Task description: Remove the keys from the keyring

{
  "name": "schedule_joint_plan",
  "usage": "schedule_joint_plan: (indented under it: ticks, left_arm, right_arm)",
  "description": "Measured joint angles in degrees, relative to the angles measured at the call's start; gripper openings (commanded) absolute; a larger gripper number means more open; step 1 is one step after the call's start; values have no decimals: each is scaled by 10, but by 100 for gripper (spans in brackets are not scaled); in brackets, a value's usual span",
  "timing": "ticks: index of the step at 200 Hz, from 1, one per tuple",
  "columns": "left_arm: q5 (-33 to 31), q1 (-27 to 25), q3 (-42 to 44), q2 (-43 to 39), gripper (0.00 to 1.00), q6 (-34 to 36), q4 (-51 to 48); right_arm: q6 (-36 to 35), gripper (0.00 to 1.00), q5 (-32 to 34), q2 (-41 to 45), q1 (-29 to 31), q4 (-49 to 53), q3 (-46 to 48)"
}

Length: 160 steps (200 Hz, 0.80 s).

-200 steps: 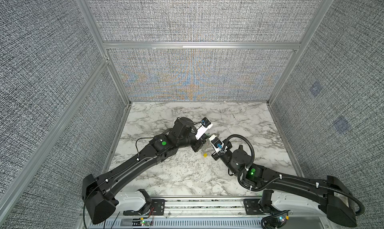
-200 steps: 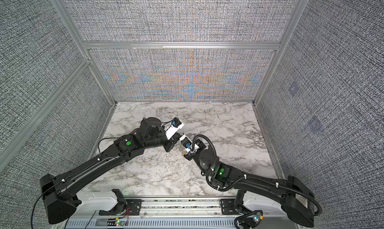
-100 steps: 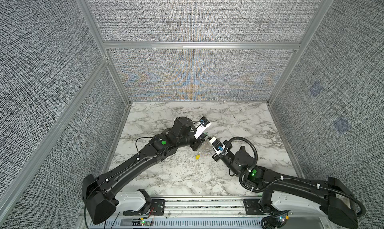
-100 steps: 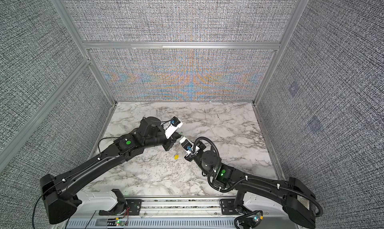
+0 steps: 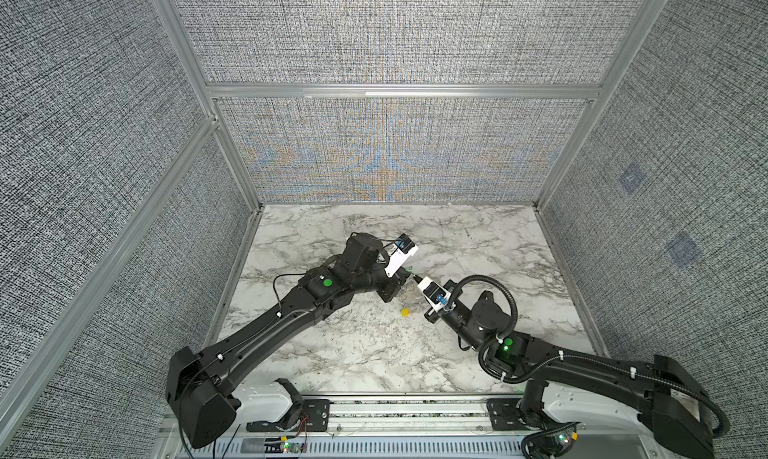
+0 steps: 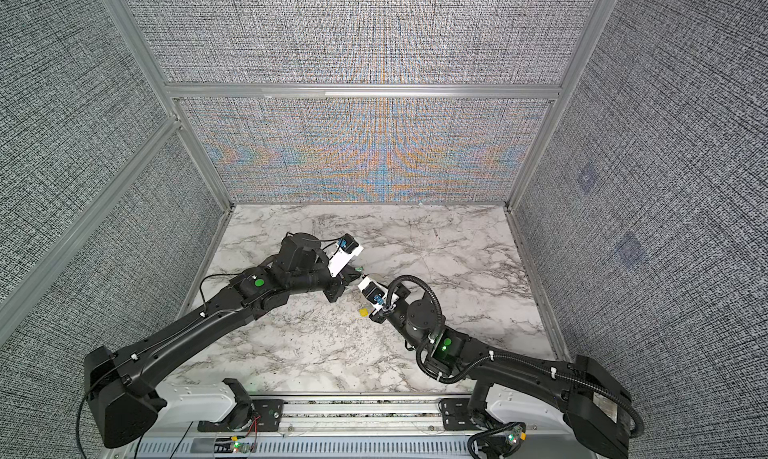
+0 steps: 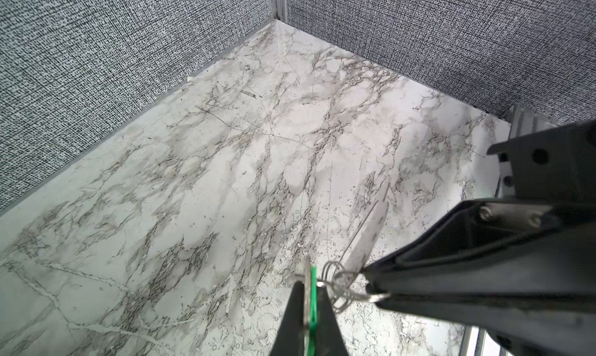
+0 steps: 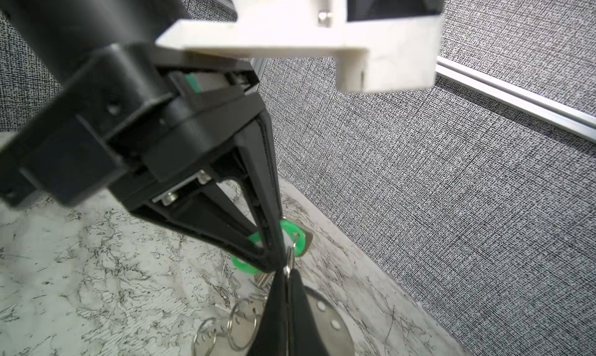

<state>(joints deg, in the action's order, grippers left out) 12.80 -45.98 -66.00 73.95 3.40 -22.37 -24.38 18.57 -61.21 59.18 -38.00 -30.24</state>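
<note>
In both top views the two arms meet over the middle of the marble surface (image 5: 353,353). The left gripper (image 5: 404,275) and the right gripper (image 5: 415,279) point tip to tip, almost touching, and a speck of green shows between them. The yellow key (image 5: 404,312) (image 6: 364,312) hangs in the air, below both pairs of fingers and on the robot's side of the spot where they meet. At this range it cannot be made out what each gripper holds.

In the left wrist view the left gripper (image 7: 311,283) has its fingers closed on the green key (image 7: 312,293), whose tag stands edge-on between them. Just beside their tips the right gripper (image 7: 371,286) comes in with its fingers pressed together on the keyring (image 7: 371,228), which juts from them as a thin metal strip raised off the surface. The wire rings (image 7: 338,280) bunch in the small gap between the two grippers.

In the right wrist view the right gripper (image 8: 285,275) is clamped on the keyring (image 8: 325,319), whose flat holed plate spreads behind the fingers. The left gripper (image 8: 269,262) pinches the green key (image 8: 292,238) right at the right fingers' tips. More wire rings (image 8: 243,319) hang beside the right fingers.
</note>
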Motion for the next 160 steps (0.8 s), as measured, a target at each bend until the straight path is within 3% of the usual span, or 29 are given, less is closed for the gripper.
schedule_joint_plan:
  ticks: [160]
  left_arm:
    - [24,3,16,13,0,-13,29]
  right_arm:
    - [76,0,-87,-14,-52,-74,21]
